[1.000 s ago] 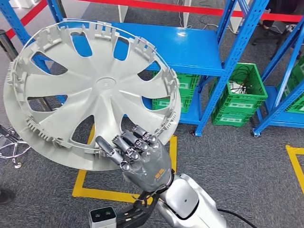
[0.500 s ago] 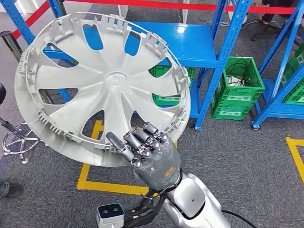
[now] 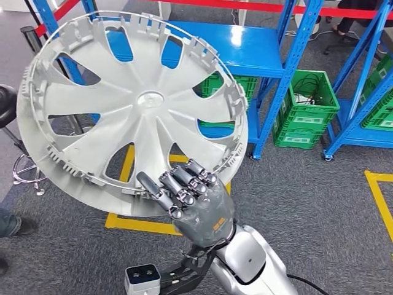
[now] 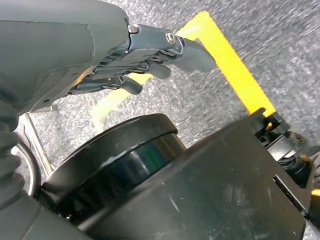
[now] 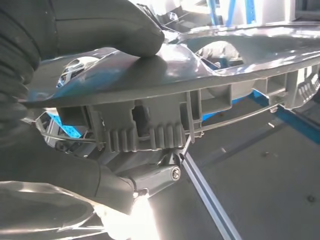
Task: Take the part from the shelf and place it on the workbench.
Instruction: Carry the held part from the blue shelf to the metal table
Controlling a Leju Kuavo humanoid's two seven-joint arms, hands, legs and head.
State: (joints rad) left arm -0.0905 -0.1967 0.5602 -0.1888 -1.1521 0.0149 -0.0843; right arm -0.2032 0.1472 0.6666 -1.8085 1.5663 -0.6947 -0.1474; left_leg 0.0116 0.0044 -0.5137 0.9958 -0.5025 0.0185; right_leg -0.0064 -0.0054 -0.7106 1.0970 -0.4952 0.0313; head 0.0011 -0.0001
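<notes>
Since 1 s ago the whole head view has slid: shelf and crates sit slightly further up, more of the stool shows at the left edge, so the camera/robot has turned, not the things. Rel. to the hand, the part looks unchanged.

Part [image 3: 134, 110] = big grey wheel cover, ribbed inner face toward the camera, tilted, held up in the air off the shelf [image 3: 250, 52]; no workbench seen yet. Right hand [image 3: 194, 196] grips its lower rim: fingers [image 3: 171, 187] lie on the inner face by the clips, and in the right wrist view the thumb [image 5: 113, 30] presses the opposite face, so the rim [image 5: 158, 120] is pinched between them. Cover spreads up and to the robot's left of that hand. Left hand [image 4: 151, 65] hangs low over grey floor and yellow tape [image 4: 234, 65], fingers loosely extended and apart, holding nothing.

Risks, as judgement: 1 grip point at the rim edge of a wide, light disc means lots of leverage; a fast turn or stop could make it pivot or slip from the pinch. Far edge sticks out wide and could clip the blue shelf upright [image 3: 290, 61] or the stool [image 3: 14, 117]. Green crates [image 3: 306, 117] sit under the shelf, apart from the cover.
</notes>
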